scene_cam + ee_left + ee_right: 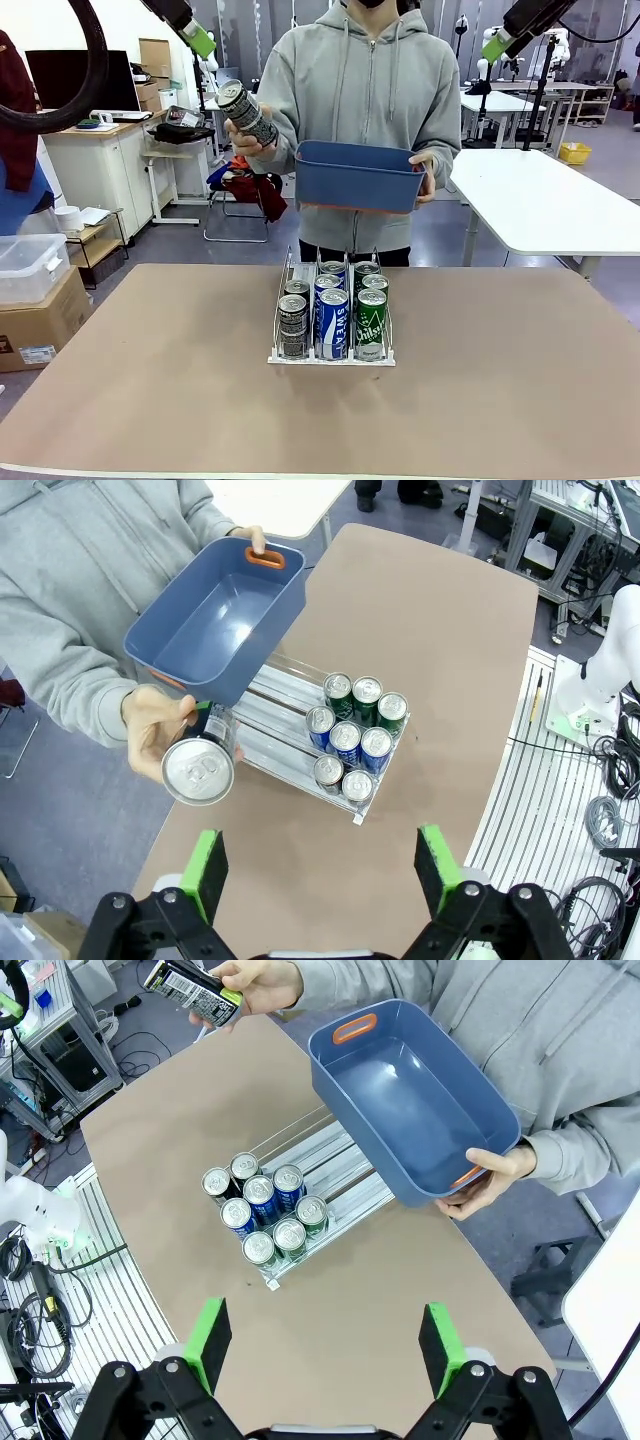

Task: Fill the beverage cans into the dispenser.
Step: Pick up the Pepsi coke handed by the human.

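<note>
Jaws of both grippers apart, empty, raised high above the dispenser [331, 318].

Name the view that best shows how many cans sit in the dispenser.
Left wrist view: it looks down on the dispenser, all eight can tops apart. Right wrist view also looks down, cans about as large. Front view shows labels, but front cans hide the back ones.
</note>
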`<state>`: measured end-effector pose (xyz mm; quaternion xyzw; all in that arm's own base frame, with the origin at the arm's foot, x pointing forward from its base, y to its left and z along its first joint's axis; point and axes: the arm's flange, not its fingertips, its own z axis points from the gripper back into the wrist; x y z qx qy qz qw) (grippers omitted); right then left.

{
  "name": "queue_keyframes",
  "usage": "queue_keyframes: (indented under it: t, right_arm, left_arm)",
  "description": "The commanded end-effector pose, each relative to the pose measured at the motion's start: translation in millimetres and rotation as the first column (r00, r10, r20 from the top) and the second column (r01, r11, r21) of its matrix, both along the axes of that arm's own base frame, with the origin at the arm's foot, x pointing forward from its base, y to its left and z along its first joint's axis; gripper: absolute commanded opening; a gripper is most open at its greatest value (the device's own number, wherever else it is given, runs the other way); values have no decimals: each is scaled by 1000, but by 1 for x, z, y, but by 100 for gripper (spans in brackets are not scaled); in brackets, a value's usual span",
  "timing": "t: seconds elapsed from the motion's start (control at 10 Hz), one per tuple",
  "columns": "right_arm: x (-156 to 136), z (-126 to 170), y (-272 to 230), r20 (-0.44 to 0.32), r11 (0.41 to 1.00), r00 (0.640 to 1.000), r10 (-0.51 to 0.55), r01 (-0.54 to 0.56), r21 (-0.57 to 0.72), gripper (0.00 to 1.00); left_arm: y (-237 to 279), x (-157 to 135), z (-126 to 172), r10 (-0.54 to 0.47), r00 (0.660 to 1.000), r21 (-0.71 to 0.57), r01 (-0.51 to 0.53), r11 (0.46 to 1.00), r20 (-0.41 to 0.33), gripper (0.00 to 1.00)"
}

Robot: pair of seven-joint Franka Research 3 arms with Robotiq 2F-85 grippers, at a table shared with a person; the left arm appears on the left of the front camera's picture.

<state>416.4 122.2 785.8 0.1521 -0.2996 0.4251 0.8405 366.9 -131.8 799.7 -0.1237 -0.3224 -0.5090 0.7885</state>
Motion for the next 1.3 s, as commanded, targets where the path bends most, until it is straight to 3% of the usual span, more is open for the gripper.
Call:
queue_keyframes:
  t: [0.0,0.6,0.8,1.2]
  right_arm:
    - [-1,0,-1,-1,1000,1000,4,-4,3,100]
    - [-1,0,-1,-1,1000,1000,4,-4,3,100]
    - [-1,0,-1,-1,1000,1000,4,-4,3,100]
    - [-1,0,-1,-1,1000,1000,4,-4,3,100]
  left_arm:
    - [-6,13,-11,81,996,8,-82,997,48,100]
    - [-12,71,-44,80,987,78,-92,993,137,100]
    - [-14,68,-38,89,991,77,-97,992,102,100]
    - [-17,72,-39,92,990,71,-100,992,111,100]
